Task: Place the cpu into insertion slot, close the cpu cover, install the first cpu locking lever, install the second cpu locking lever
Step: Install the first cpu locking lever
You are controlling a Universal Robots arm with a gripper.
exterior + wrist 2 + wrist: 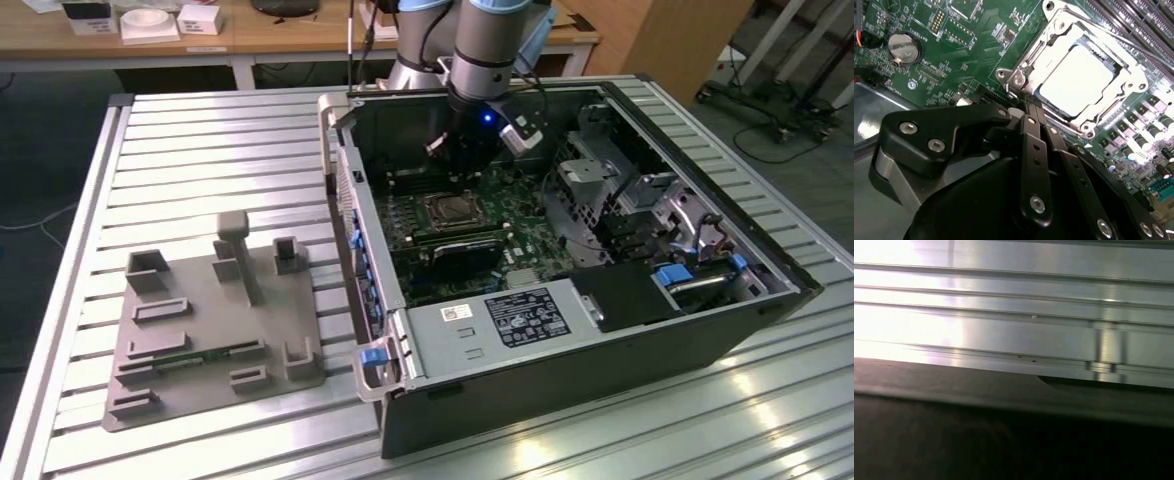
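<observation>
We saw the cpu [1085,80] already sitting in the insertion slot [1126,97], with the cpu cover [1054,37] down. Our gripper [1030,107] was pinched together, holding nothing, beside the socket's corner. We thought the lever step needed a careful push.

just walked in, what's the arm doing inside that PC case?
The arm's claw is down inside the open computer case, hovering over the motherboard next to the insertion slot. In the second wrist view the cpu already sits in the slot with the cpu cover lying closed around it. The claw appears shut and empty, its tips close to the socket's corner. A grey fixture tray sits on the table beside the case.
</observation>
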